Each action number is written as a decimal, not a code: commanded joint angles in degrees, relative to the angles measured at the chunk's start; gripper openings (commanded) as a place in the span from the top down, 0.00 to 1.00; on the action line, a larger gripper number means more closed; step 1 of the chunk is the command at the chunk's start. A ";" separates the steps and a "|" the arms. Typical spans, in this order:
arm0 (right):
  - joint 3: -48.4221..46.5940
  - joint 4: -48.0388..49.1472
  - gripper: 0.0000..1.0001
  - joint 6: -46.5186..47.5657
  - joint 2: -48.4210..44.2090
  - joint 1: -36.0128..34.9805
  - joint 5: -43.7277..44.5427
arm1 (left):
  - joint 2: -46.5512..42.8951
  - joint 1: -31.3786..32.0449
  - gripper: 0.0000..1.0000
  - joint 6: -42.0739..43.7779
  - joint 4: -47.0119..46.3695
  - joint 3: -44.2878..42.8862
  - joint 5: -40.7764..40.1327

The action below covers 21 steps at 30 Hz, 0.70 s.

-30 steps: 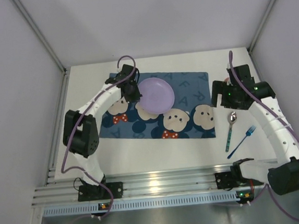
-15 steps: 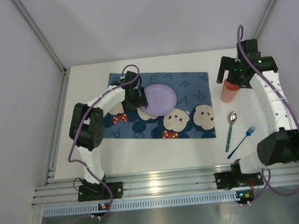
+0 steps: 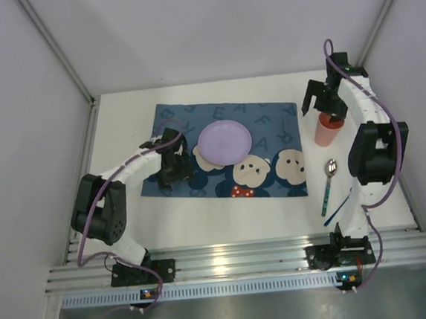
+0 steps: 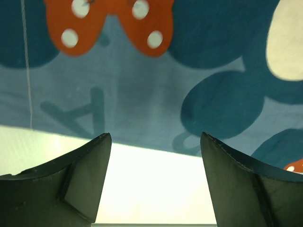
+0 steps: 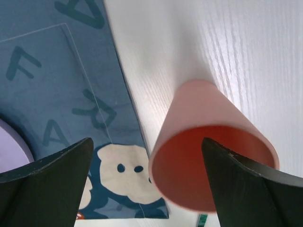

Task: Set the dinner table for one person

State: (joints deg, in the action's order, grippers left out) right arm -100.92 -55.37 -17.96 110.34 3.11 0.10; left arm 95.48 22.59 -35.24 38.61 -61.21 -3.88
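The white dinner table (image 3: pixel 225 211) carries a dark-blue mouse placemat (image 3: pixel 270 125) with a lilac plate (image 3: pixel 224 142) on it. My left gripper (image 3: pixel 175 169) hangs low over the mat's left near part, left of the plate. In the left wrist view the left gripper (image 4: pixel 155 137) is open, with only table (image 4: pixel 147 184) and mat (image 4: pixel 142 94) between its fingers. A pink cup (image 3: pixel 325 129) stands upright right of the mat. My right gripper (image 3: pixel 328 107) is above it. It (image 5: pixel 147 141) is open, and the cup (image 5: pixel 203 109) sits below, close to the right finger.
A spoon (image 3: pixel 329 187) with a teal handle and a blue fork (image 3: pixel 344 204) lie on the table right of the mat, near the front. Grey walls enclose the table on three sides. An aluminium rail (image 3: pixel 229 262) runs along the near edge.
My left gripper has opened, left the plate on the mat and drawn back toward the near left. The right arm swung from over the cup toward the back and now hovers above it.
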 commanded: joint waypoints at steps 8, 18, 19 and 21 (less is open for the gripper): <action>-4.98 2.47 0.66 1.61 7.16 -2.06 5.34 | -10.66 -0.09 0.19 -1.49 3.40 2.06 -1.57; -7.26 -0.87 1.00 1.61 1.02 -7.06 11.50 | -13.57 0.00 0.20 -3.43 1.39 4.34 -0.95; -8.49 -1.31 1.00 1.61 -0.64 -8.37 12.11 | -13.74 0.00 0.21 -3.43 1.03 4.87 -1.13; -10.86 -2.72 1.00 1.43 -1.97 -12.23 12.82 | -13.92 0.00 0.20 -3.78 0.68 5.31 -1.22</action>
State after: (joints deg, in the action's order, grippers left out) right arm -105.49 -56.10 -16.58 116.09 -2.90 10.15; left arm 84.05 22.59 -37.89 40.77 -56.77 -4.36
